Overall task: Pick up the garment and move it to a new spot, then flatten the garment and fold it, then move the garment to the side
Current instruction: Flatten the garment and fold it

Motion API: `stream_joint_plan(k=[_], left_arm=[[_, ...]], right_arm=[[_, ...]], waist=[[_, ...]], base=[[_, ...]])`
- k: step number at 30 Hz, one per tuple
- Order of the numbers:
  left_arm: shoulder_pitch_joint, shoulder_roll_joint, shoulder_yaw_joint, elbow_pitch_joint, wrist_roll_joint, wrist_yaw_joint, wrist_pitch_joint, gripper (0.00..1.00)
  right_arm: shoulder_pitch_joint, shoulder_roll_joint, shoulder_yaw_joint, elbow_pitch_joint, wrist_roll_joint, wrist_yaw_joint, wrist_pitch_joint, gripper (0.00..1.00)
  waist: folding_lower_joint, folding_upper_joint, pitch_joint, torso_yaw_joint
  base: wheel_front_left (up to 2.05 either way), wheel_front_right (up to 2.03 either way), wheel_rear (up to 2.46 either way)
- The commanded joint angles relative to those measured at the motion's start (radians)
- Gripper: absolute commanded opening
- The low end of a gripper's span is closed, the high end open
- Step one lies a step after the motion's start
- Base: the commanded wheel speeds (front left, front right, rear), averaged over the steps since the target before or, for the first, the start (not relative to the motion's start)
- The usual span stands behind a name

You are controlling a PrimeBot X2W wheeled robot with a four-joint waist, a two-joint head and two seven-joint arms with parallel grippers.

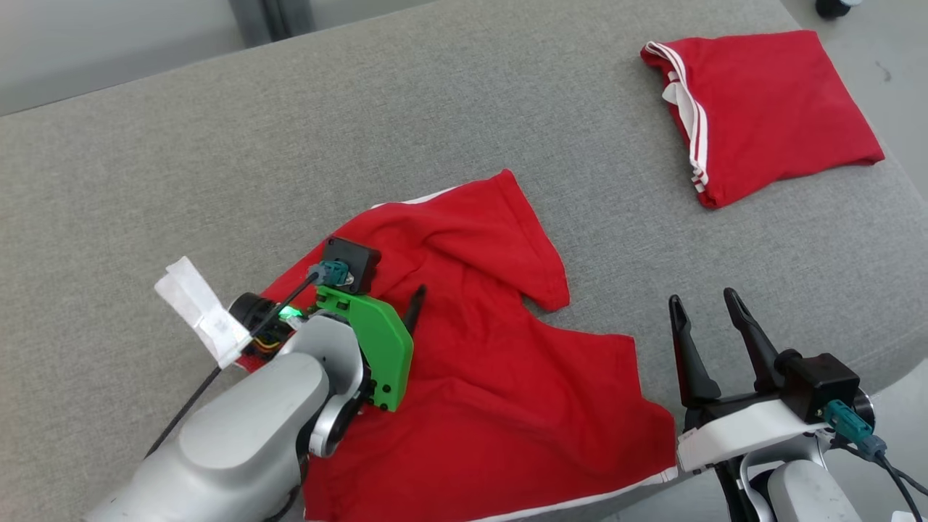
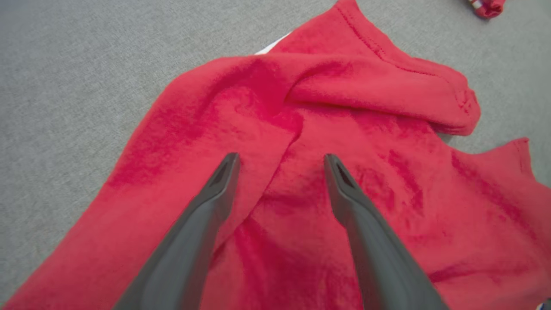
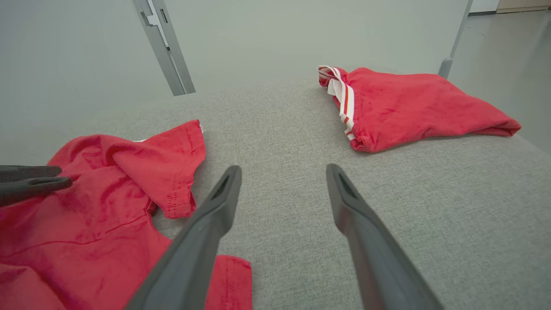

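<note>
Red and crumpled, the pair of shorts is lying at the near edge of the grey cushion [image 1: 290, 145], the left gripper [image 2: 280, 158] hovering wide-jawed over its creased middle (probably lining up a pinch), the right gripper [image 1: 702, 296] idling spread alongside.

This looks like a robotics lab or a test room, not a home. The work surface [image 1: 217, 181] is a broad pad covered with grey woven fabric, and its edge is rounded. Behind it stands a plain pale wall [image 3: 280, 34] without any decoration, and a bare aluminium post [image 3: 165, 51] rises in front of it. The floor [image 3: 508, 51] is smooth and grey, and a black caster wheel [image 1: 834, 6] stands on it. The robot arm carries a green plastic bracket [image 1: 377, 348], an exposed black cable [image 1: 181, 415] and a white tape label [image 1: 199, 308].
</note>
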Motion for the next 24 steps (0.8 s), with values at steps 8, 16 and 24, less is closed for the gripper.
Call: stream_joint_plan(k=[8, 16, 24], left_arm=[[-0.059, -0.043, -0.055, 0.172, 0.03, -0.08, 0.024, 0.0], [-0.161, -0.056, 0.062, 0.311, 0.024, -0.018, -0.136, 0.0], [-0.266, -0.028, 0.183, 0.57, -0.007, 0.012, -0.31, 0.0]], right_arm=[[-0.019, -0.001, 0.002, -0.004, 0.02, -0.002, -0.003, 1.0], [-0.04, -0.001, 0.024, -0.006, 0.032, -0.002, -0.003, 1.0], [-0.052, -0.001, 0.026, 0.002, 0.007, -0.002, -0.003, 1.0]], waist=[[0.0, 0.0, 0.028, -0.031], [0.0, 0.0, 0.062, -0.033], [0.0, 0.0, 0.077, -0.057]], base=[[0.0, 0.0, 0.0], [0.0, 0.0, 0.0], [0.0, 0.0, 0.0]])
